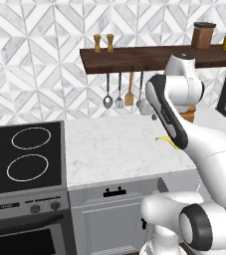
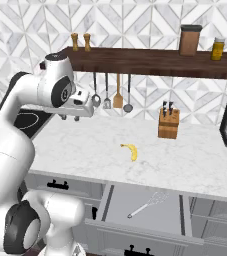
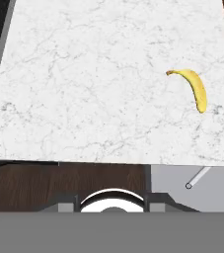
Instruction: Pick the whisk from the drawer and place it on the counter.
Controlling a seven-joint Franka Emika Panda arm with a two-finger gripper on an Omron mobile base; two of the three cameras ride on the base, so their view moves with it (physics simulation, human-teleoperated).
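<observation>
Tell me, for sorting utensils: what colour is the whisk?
Silver wire whisk with grey handle; right base view.

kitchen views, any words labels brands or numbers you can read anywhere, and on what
None can be read.
Brown canister and yellow jar on the shelf: no lettering shows.
Stove knob panel: small marks, too blurred to read.
Knife block, banana, whisk in the drawer, counter: no text.

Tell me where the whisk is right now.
In the right base view the whisk lies flat in the open drawer below the counter edge, in front of the banana.
</observation>
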